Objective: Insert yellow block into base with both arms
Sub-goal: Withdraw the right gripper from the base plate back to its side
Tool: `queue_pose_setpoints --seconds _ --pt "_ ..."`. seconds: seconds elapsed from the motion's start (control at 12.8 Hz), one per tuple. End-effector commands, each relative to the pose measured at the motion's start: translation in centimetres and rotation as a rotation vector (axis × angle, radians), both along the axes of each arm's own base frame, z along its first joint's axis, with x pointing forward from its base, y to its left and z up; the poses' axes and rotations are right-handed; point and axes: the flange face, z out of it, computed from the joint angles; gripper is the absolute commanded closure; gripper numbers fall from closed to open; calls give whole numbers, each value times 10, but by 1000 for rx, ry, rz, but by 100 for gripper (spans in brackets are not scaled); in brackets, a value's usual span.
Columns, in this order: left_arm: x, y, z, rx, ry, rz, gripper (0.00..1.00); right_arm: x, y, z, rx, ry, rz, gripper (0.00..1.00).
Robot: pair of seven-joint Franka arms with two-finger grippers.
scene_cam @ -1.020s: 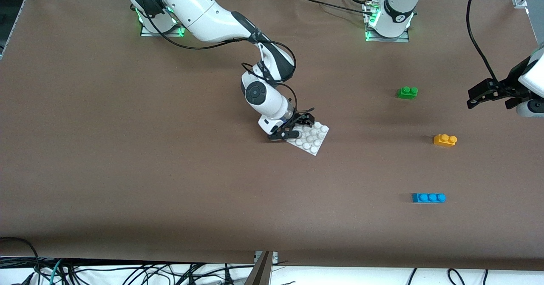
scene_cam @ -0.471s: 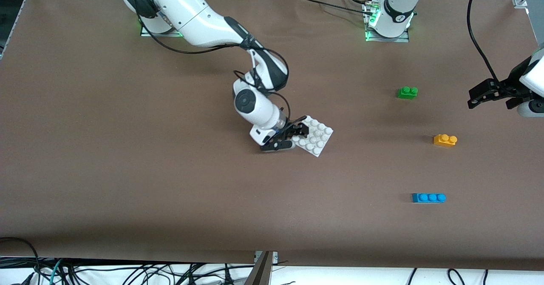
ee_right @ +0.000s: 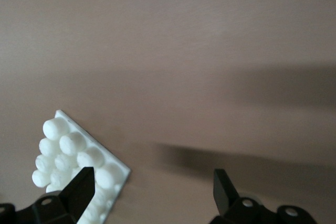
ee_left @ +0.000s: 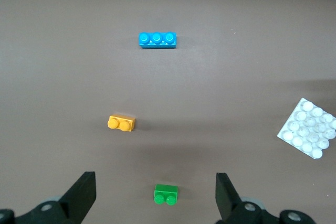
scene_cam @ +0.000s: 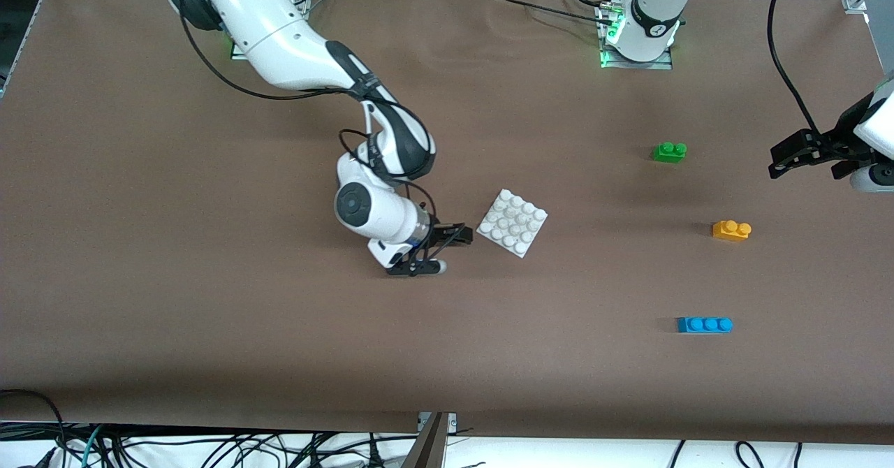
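On the table, the yellow block [scene_cam: 731, 230] shows two studs.

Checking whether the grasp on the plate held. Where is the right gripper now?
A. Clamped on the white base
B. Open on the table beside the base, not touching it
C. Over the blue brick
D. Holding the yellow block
B: the right gripper is open, with a gap of bare table between it and the base.
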Motion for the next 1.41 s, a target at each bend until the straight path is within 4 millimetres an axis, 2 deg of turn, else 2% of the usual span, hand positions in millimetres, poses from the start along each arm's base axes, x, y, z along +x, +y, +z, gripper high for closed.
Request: queue_pose_setpoints --seconds 0.0,0.16,0.39,0.55,0.63,0.78,0.94,1.1,1.25,1.33 --pt "3 2 5 -4 -9 -4 0 23 -65 40 -59 65 -4 0" --pt "3 2 5 -4 -9 -4 0 41 -118 52 -118 84 -6 0" --pt "3 2 5 -4 -9 -2 0 57 -205 56 -213 148 38 0" --pt "3 2 5 -4 -9 -2 0 67 -260 66 -249 140 74 0" --pt "4 2 4 -4 -8 -4 0 70 -292 65 -261 143 91 0" --pt "4 2 4 -4 -8 -2 0 65 -333 70 -300 159 46 0" --pt "4 3 4 -2 -8 -1 0 54 -384 110 -403 97 20 0" --pt "5 1 3 -2 -6 -1 0 33 -405 141 -458 37 73 0" --pt "2 -3 7 4 -9 -4 0 2 -409 194 -473 -43 123 0" --pt "2 -8 6 13 -7 -17 0 -13 -410 215 -482 -53 108 0"
